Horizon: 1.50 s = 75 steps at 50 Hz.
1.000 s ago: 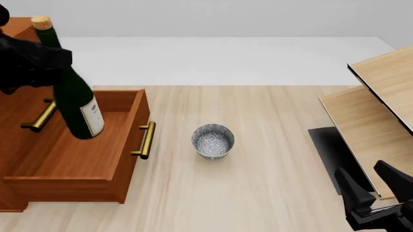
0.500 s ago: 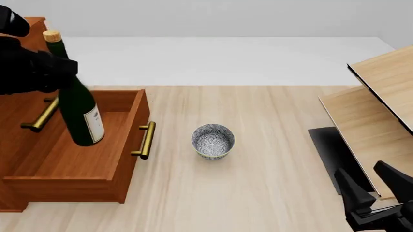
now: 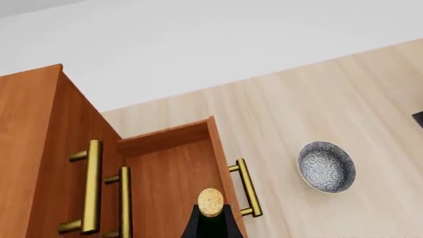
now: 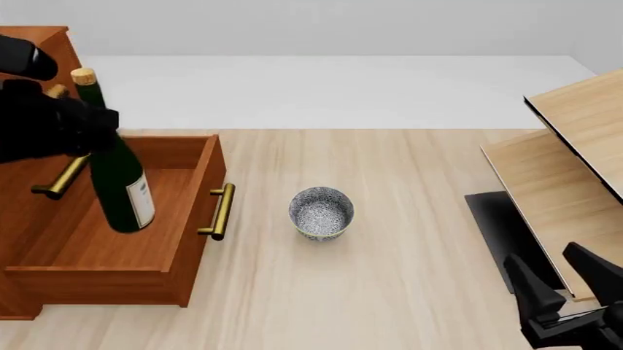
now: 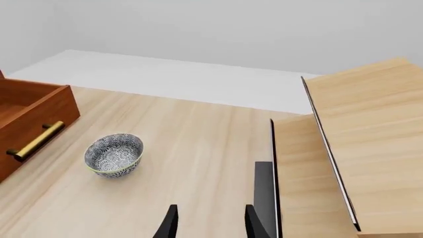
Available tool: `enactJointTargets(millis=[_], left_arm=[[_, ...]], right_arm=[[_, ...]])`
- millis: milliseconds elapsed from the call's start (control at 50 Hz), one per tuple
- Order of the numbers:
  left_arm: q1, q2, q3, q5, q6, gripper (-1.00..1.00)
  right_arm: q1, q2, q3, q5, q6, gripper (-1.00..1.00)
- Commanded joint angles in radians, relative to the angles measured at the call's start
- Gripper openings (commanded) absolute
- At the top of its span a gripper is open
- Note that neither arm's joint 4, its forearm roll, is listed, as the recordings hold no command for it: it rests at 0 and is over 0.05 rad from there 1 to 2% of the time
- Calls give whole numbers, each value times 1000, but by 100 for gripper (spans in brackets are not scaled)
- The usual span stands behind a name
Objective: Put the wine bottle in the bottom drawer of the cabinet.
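The dark green wine bottle (image 4: 119, 175) with a tan cork (image 4: 83, 75) leans slightly over the open bottom drawer (image 4: 165, 255) of the reddish-brown cabinet (image 4: 39, 42). I cannot tell whether its base touches the drawer's floor. My left gripper (image 4: 86, 120) is shut on the bottle's neck. In the left wrist view the cork (image 3: 211, 202) stands over the drawer (image 3: 172, 168), beside its brass handle (image 3: 248, 188). My right gripper (image 4: 565, 292) stands open near the front right corner, its fingers (image 5: 170, 225) holding nothing.
A speckled grey bowl (image 4: 322, 211) stands on the table a little right of the drawer's handle (image 4: 220, 211). A pale light-wood panelled structure (image 4: 574, 146) and a dark mat (image 4: 497, 226) fill the right side. Upper drawer handles (image 3: 92, 186) lie behind the bottle.
The left gripper has lowered with the bottle. The bottle has sunk closer to the drawer and stands more upright. The right arm has not moved.
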<state>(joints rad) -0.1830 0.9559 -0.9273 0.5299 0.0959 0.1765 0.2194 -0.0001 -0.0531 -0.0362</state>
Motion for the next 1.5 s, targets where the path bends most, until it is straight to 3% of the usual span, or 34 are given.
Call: enactJointTargets(millis=[20, 1060, 1500], left_arm=[[1, -12, 28, -13, -3, -100], [7, -40, 123, -67, -20, -100], [-10, 1, 177, -125, -81, -100]], right_arm=[[1, 12, 0, -10, -1, 100], [3, 19, 0, -15, -4, 100], [2, 19, 0, -13, -7, 100]])
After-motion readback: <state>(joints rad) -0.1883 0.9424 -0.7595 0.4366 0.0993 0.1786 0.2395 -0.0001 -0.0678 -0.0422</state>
